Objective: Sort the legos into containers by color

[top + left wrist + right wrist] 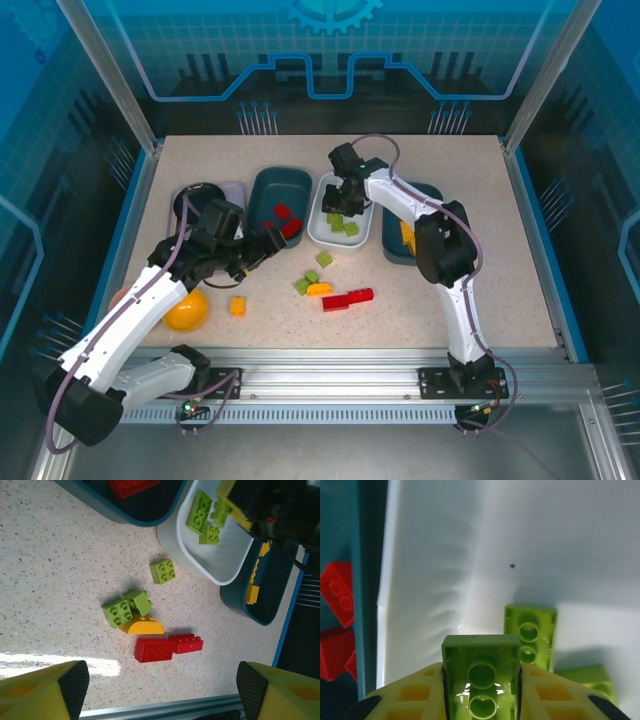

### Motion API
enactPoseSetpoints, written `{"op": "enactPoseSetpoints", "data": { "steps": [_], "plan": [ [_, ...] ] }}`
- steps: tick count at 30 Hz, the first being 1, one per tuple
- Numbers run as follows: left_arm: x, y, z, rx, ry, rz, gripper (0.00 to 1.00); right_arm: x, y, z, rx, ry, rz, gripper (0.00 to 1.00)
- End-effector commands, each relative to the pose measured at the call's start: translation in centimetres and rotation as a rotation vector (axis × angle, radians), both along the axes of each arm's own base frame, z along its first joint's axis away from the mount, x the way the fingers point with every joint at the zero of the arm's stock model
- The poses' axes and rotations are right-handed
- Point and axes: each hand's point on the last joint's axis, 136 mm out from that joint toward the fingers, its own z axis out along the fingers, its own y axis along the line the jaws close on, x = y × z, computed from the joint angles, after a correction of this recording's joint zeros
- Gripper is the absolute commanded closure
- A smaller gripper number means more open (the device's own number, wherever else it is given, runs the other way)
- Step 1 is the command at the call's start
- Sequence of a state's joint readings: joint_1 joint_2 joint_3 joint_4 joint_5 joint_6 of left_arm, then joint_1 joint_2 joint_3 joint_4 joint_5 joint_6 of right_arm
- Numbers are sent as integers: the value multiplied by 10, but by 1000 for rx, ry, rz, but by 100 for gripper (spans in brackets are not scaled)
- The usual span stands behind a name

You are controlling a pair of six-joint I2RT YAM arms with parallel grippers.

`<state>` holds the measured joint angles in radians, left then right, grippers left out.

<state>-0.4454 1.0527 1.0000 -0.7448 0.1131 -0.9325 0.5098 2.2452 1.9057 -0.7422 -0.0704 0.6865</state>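
My right gripper (481,696) is shut on a lime green lego (480,652), held just above the floor of the white container (470,550). Two more green legos (530,632) lie in that container. From above, the right gripper (345,203) hangs over the white container (322,237), between two teal containers: the left one (262,190) holds red legos, the right one (392,250) yellow ones. My left gripper (162,690) is open above the table, near two joined red legos (167,647), green legos (125,609) and a yellow one (144,626).
A lavender tray (232,188) with a black bowl (195,197) sits at the back left. An orange-yellow bowl (186,310) and a loose orange brick (238,306) lie near the left arm. The metal rail (350,355) runs along the near edge.
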Motion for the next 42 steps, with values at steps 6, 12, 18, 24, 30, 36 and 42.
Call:
{"op": "enactPoseSetpoints", "data": {
  "steps": [6,12,18,24,30,36,42],
  "plan": [
    [5,-2,14,20,-57,-9,20,-12,14,-17,78,113,-49,60],
    [0,3,12,39,-44,-7,20,-12,15,-6,96,102,-46,40],
    [-11,17,14,94,-26,19,20,-10,15,46,79,-30,-2,35],
    [-31,49,13,198,25,102,21,-28,25,99,35,-219,127,35],
    [-73,113,19,384,84,310,24,-108,95,101,-22,-372,524,30],
    [-120,157,21,456,107,438,25,-221,177,64,31,-382,842,17],
    [-142,168,26,448,93,444,25,-252,213,22,-51,-251,778,2]
  ]
}}
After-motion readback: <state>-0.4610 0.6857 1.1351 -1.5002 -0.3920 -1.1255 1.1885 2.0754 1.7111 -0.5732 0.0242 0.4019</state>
